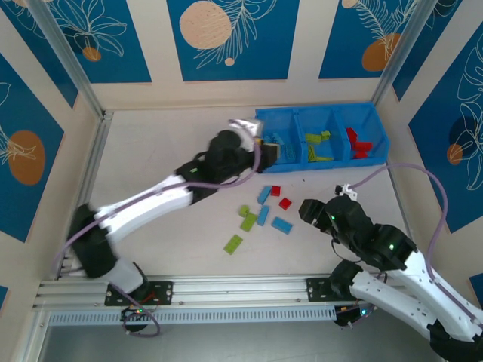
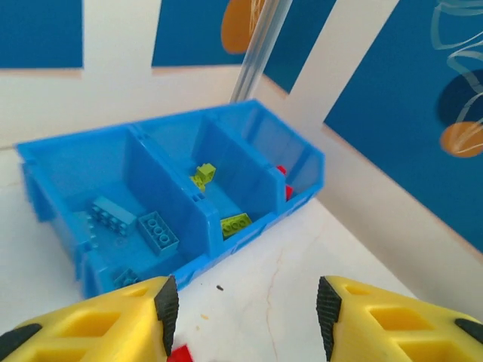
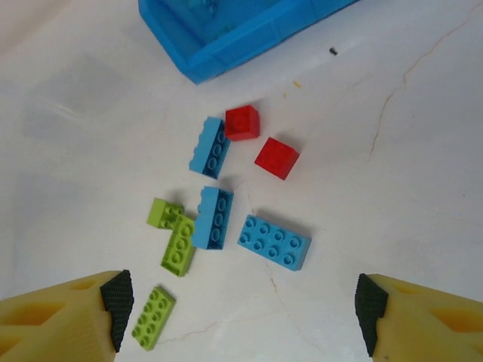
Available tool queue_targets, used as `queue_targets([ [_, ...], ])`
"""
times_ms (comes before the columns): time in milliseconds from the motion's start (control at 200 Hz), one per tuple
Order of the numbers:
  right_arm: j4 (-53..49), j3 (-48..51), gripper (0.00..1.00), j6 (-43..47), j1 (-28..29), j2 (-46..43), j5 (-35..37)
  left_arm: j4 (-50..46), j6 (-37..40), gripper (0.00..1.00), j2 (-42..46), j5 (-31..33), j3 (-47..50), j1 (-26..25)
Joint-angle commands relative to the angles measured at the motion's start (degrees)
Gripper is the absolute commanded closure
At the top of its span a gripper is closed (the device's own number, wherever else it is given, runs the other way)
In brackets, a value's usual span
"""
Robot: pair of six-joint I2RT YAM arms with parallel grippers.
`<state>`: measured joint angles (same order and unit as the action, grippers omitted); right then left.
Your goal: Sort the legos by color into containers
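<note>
Gaping, the right claw (image 3: 243, 308) frames legos (image 3: 273, 243) whose studs blur overhead.

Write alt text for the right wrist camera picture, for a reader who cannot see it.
Eight legos lie on a white table: two red, three light blue, three lime green. The open right gripper hovers over them, its yellow fingers at the bottom corners, and a corner of the blue bin tray shows at the top.
</note>
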<state>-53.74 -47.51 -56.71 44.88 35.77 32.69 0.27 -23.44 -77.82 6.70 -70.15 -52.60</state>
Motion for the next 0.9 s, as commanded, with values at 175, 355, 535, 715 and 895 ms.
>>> queue_targets([
  [175, 7.85, -4.32, 0.19, 8.25, -0.17, 21.08, -9.73, -32.59, 13.87, 0.32, 26.82, 0.71, 9.46, -2.11],
  [355, 14.65, -5.35, 0.22, 2.78, 0.43, 35.59, -15.0, -37.8, 28.05, 0.17, 33.31, 0.36, 13.28, -2.16],
  [535, 16.55, -7.81, 0.35, 0.14, 0.89, 46.91, -14.94, -38.41, 34.39, 0.01, 31.72, -0.35, 15.27, -1.96],
  [715, 17.27, -10.89, 0.41, -0.26, 1.13, 54.61, -15.78, -37.58, 39.15, 0.0, 32.36, -7.23, 20.4, -1.71],
  [895, 17.46, -12.75, 0.45, -1.46, 1.15, 60.48, -14.45, -37.73, 38.74, 0.0, 32.45, -7.12, 20.05, -1.63],
])
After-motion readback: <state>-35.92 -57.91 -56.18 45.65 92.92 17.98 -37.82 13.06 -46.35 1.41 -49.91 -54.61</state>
